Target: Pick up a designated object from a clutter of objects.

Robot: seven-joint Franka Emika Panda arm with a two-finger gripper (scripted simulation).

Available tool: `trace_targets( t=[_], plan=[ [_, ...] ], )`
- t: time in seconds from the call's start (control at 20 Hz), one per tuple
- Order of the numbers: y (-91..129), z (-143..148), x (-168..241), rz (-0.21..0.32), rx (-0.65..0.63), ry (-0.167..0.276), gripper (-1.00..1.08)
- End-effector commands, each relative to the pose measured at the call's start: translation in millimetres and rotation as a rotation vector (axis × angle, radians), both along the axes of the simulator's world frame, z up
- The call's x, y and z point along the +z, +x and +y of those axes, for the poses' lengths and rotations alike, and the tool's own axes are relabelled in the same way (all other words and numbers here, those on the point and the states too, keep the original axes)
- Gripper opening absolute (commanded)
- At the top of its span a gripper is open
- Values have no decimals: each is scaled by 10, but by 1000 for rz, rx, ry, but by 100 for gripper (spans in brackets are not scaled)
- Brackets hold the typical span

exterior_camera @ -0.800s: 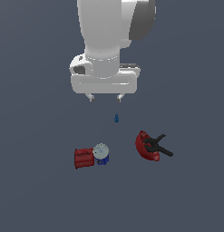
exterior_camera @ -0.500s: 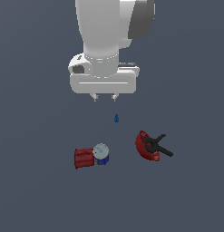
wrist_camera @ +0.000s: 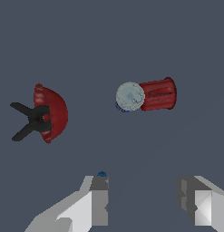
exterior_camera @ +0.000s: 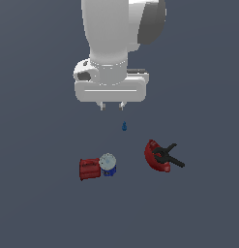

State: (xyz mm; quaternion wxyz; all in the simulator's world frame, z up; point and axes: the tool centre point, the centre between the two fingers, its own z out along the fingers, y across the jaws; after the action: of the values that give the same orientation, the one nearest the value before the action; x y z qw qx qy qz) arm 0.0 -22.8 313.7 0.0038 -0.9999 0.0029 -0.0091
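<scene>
Flat dark grey table (exterior_camera: 38, 213) filled both views; no edges or corners showed, so positions are given relative to the objects only. White arm (exterior_camera: 118, 34) hung over the scene with the gripper (exterior_camera: 112, 105) pointing down, above the table and well clear of every object. Wrist view: fingers (wrist_camera: 99, 199) spread wide, nothing between them.

Red bowl (exterior_camera: 155, 157) lay tipped on its side, toward the exterior view's right, apart from the other two items. Black clamp (exterior_camera: 169, 156) touched it, sitting against the bowl's open side with handles splayed outward.

Red ribbed cylinder (exterior_camera: 90, 169) lay on its side toward the exterior view's left. Blue can (exterior_camera: 108, 165) with pale grey lid touched the cylinder's end on the bowl's side.

Small blue marker (exterior_camera: 124, 127) sat just below the gripper, between the two groups; identity unclear.
</scene>
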Motion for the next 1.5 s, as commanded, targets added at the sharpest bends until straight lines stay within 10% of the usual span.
trace_targets(
  t=[0.0, 1.45],
  plan=[
    [49, 43, -50, 3, 25, -12, 28],
    [1011, 1653, -1751, 37, 764, -261, 28]
  ],
)
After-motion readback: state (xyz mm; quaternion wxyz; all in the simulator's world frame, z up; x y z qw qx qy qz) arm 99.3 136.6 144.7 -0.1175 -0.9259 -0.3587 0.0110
